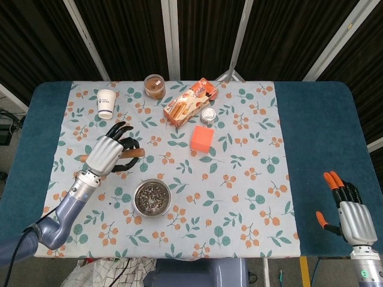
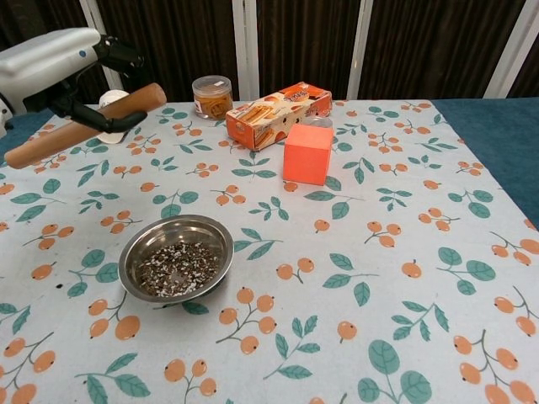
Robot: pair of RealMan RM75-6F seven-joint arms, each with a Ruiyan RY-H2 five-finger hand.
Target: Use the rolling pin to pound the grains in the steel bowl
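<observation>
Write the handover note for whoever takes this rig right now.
Left hand holds the rolling pin, lying nearly level in the air, left of the steel bowl and clear of it.
Right hand is idle at the table's near right edge, holding nothing.
Grains lie in the bowl, looking partly broken.
Left: whether more pounding is needed I cannot tell; if not, set the pin down.

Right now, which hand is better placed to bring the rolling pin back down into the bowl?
The left hand: it holds the rolling pin near the bowl. The right hand is off the cloth, holding nothing.
</observation>
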